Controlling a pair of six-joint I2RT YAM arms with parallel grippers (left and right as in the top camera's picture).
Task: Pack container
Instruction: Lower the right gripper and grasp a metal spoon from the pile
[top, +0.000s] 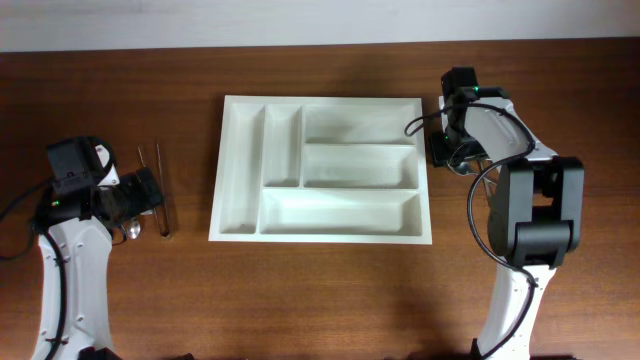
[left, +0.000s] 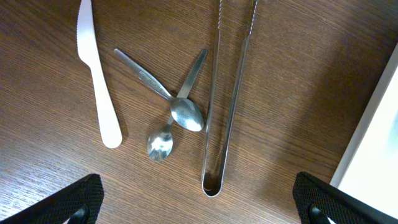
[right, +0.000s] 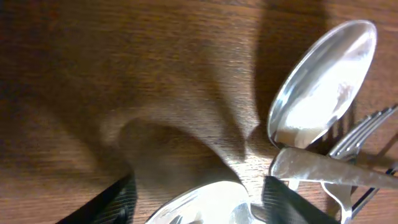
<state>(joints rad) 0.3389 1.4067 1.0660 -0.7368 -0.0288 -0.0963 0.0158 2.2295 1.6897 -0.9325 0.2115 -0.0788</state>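
Note:
The white container (top: 228, 170), a cutlery tray with several compartments, lies mid-table with nothing in it. My left gripper (left: 199, 208) hangs open above the wood just below the closed end of the metal tongs (left: 224, 106). Two small spoons (left: 186, 115) lie crossed there, beside a white plastic knife (left: 96, 81). My right gripper (right: 199, 205) is low over a cutlery pile right of the tray. Its jaws stand apart around a shiny spoon bowl (right: 211, 202). The right finger (right: 286, 199) is close against the bowl and the left finger (right: 115, 202) stands slightly off it.
In the right wrist view a second large spoon (right: 323, 84), a fork (right: 364, 134) and a flat metal handle (right: 329, 171) lie just right of the jaws. The container's edge (left: 373, 137) shows at the right of the left wrist view. Both arm bases stand near the table's front edge.

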